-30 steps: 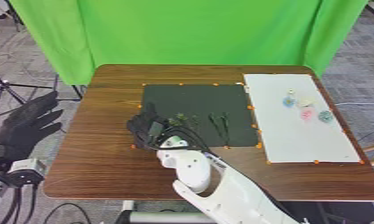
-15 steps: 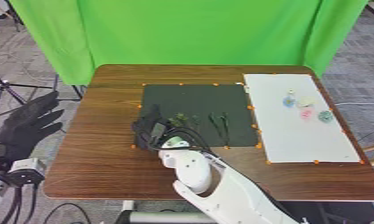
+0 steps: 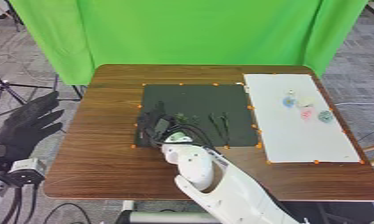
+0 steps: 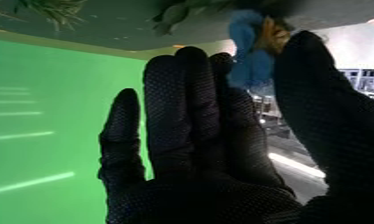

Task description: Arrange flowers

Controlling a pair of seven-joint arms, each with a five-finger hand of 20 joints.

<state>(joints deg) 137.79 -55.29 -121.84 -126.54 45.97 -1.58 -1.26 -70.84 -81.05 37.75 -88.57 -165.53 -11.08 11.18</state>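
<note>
Right robot hand (image 3: 153, 123), fingers straight; wrist view: blue petals (image 4: 251, 71) by thumb (grip unclear).

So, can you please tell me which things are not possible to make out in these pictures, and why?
- Head view: part of the dark mat; the right hand covers it.
- Head view: what exactly the pink thing on the white sheet is; too small.
- Right wrist view: the grassy tuft's full shape; the edge cuts it.
- Right wrist view: whether the thumb touches the blue thing; they overlap closely.
</note>
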